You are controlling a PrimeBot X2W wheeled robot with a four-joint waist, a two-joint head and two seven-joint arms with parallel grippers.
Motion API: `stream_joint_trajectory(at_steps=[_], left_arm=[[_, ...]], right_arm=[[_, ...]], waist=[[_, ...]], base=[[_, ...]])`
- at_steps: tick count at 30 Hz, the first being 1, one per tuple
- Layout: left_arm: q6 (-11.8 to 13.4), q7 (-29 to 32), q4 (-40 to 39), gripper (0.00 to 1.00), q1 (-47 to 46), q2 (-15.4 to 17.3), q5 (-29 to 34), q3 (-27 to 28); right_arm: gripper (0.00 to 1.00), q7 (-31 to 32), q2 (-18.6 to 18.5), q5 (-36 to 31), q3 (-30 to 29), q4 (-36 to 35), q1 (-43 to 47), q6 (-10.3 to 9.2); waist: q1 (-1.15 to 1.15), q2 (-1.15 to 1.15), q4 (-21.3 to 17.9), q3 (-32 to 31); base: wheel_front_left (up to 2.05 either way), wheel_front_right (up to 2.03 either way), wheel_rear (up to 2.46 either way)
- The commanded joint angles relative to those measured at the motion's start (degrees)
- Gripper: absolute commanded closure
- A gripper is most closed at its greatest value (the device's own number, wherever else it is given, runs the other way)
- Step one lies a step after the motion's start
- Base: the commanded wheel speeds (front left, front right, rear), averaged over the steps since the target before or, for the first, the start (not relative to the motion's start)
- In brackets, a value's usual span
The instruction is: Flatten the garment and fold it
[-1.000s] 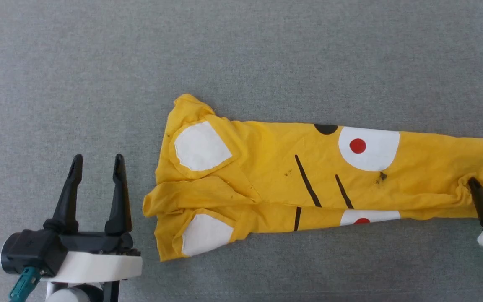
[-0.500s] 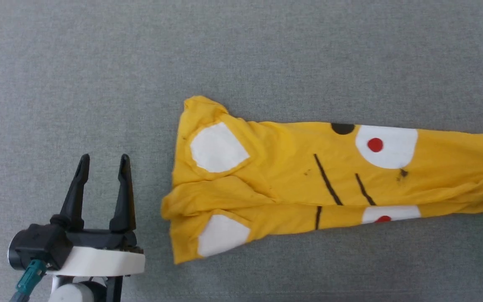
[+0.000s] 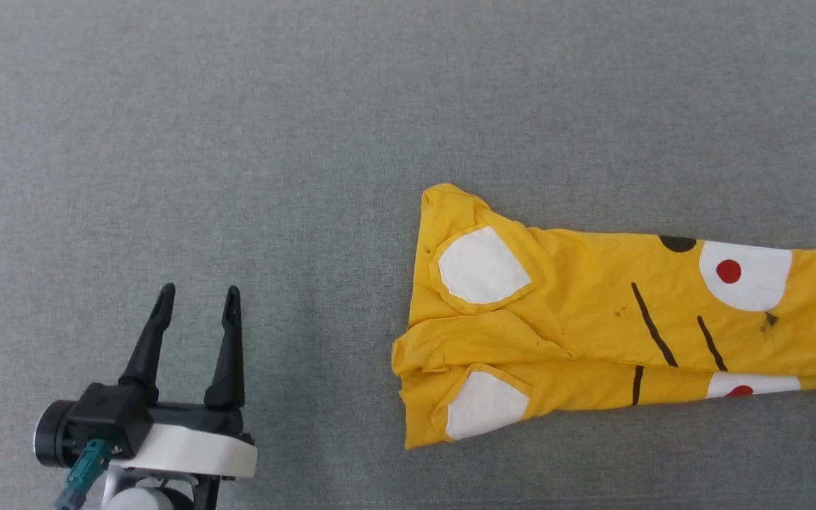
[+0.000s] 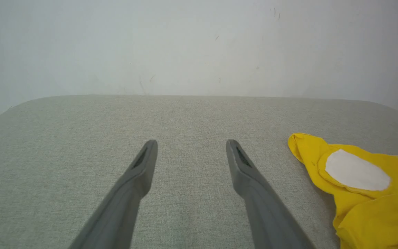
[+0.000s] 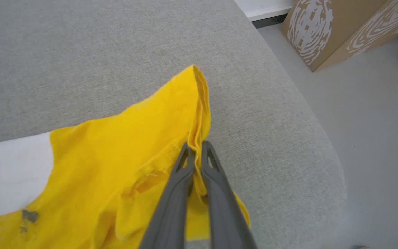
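Grey cloth covers the table [image 3: 238, 142], bare from nine to twelve o'clock of the garment [image 3: 592, 319]. At nine o'clock the left pincer [image 3: 200, 290] hovers spread, well apart from it. The garment lies folded lengthwise toward three o'clock, its bunched hem pinched by the right pincer [image 5: 196, 145] near the table's rounded edge. Beyond, at one o'clock, are the floor [image 5: 375, 121] and a cardboard box [image 5: 323, 31].
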Motion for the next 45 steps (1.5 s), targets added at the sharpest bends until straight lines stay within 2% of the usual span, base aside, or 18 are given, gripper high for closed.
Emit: stream_joint_trajectory(at_steps=[1, 6, 13, 17, 21, 29, 33, 37, 45], left_arm=[[0.06, -0.27, 0.43, 0.00, 0.53, -0.11, 0.44, -0.20], [0.01, -0.27, 1.67, 0.00, 1.28, -0.85, 0.16, -0.73], [-0.12, -0.27, 2.38, 0.00, 2.61, -1.48, -0.30, -0.99], [-0.26, -0.27, 2.52, 0.00, 2.82, -1.67, -0.42, -1.30], [-0.67, -0.27, 2.76, 0.00, 2.60, -1.87, -0.65, -1.85], [-1.27, -0.27, 3.97, 0.00, 1.01, -2.41, -1.19, -2.96], [-1.56, -0.27, 4.61, 0.00, 0.38, -2.94, -1.53, -3.46], [-2.02, -0.27, 5.11, 0.00, -0.63, -3.46, -1.77, -4.06], [-2.67, -0.27, 6.10, 0.00, -2.60, -4.40, -1.97, -4.49]], right_arm=[[1.00, 0.12, 0.86, 0.74, 1.06, -0.69, -0.74, -0.12], [1.00, 3.21, 3.81, 5.29, 7.11, -5.15, 1.02, -0.12], [1.00, 10.07, 6.82, 10.30, 18.23, -15.49, 3.59, -0.12], [1.00, 12.76, 8.38, 11.91, 25.44, -20.46, 2.38, -0.12], [1.00, 14.37, 9.28, 12.98, 33.13, -21.94, -0.29, -0.12], [1.00, 16.05, 10.39, 13.51, 46.37, -18.00, -7.26, -0.12], [1.00, 16.01, 11.26, 13.24, 50.51, -13.76, -9.65, -0.12], [1.00, 15.65, 11.73, 11.44, 51.68, -7.98, -10.78, -0.12], [1.00, 12.87, 13.05, 9.33, 50.19, 2.53, -11.86, -0.12]], waist=[[0.00, 0.00, -0.26, -1.30], [0.00, 0.00, -0.50, -4.19], [0.00, 0.00, -0.73, -7.36], [0.00, 0.00, -0.38, -7.78], [0.00, 0.00, 0.58, -7.65], [0.00, 0.00, 3.38, -6.75], [0.00, 0.00, 4.83, -6.39], [0.00, 0.00, 6.83, -5.52], [0.00, 0.00, 10.57, -3.36]], base=[[0.00, 0.00, 0.00], [0.00, 0.00, 0.00], [0.00, 0.00, 0.00], [0.00, 0.00, 0.00], [0.00, 0.00, 0.00], [0.00, 0.00, 0.00], [0.00, 0.00, 0.00], [0.00, 0.00, 0.00], [0.00, 0.00, 0.00]])
